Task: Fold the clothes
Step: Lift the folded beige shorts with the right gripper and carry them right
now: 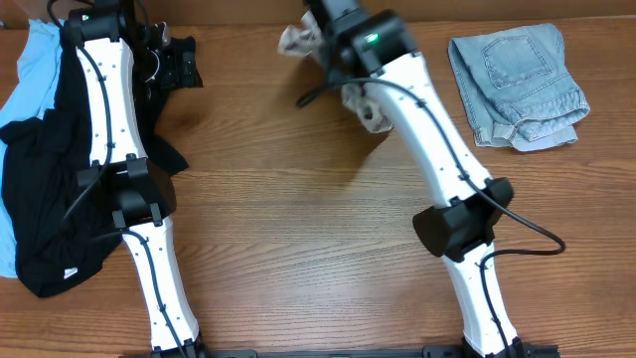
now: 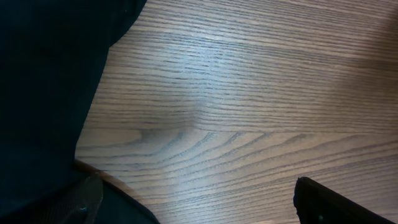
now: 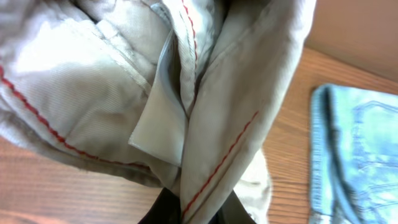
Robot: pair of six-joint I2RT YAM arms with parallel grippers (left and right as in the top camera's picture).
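Currently right hand pinches the bunched beige shorts off the table near its far edge, likely to spread them. Left hand wide, empty. Folded denim parked at far-right corner.

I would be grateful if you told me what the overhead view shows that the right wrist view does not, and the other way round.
Only overhead: the black garment and the blue piece. Only right wrist: red stitching along the shorts. Both: the shorts, the denim and the wooden table.
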